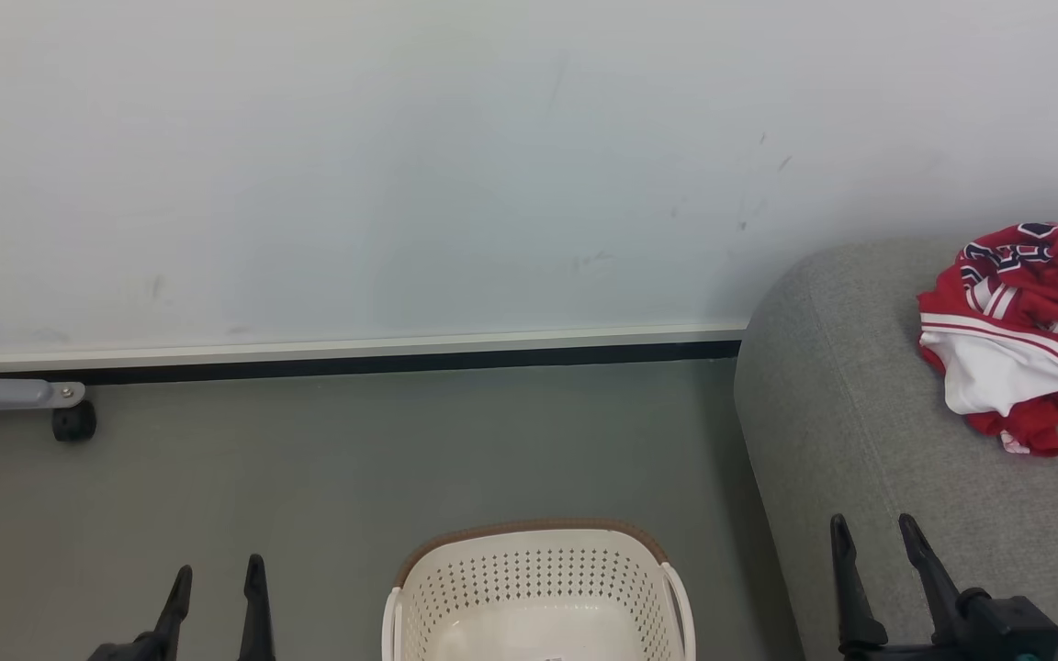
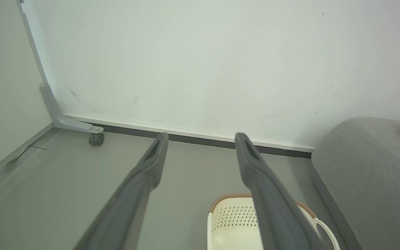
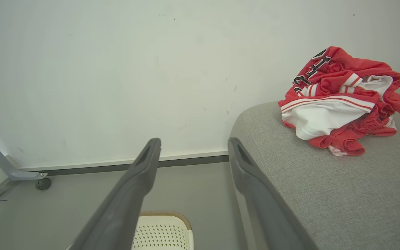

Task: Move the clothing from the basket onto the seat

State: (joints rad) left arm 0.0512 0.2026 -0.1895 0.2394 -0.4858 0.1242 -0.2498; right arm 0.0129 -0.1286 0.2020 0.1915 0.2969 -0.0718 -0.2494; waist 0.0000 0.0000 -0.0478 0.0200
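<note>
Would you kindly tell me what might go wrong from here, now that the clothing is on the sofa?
The clothing lies in a loose heap by the sofa's far edge near the wall, so it might slide off behind. The open left gripper hangs beside the basket; a careless swing could knock it. The basket's near floor is cut off in the head view, so a leftover garment cannot be ruled out.

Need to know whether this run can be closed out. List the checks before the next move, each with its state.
1. Clothing on seat: ok.
2. Basket empty: cannot tell; its visible floor is bare, the near part is cut off.
3. Left gripper open, holding nothing: ok.
4. Right gripper open, holding nothing: ok.
5. Clothing count: cannot tell; it lies bunched together.
</note>
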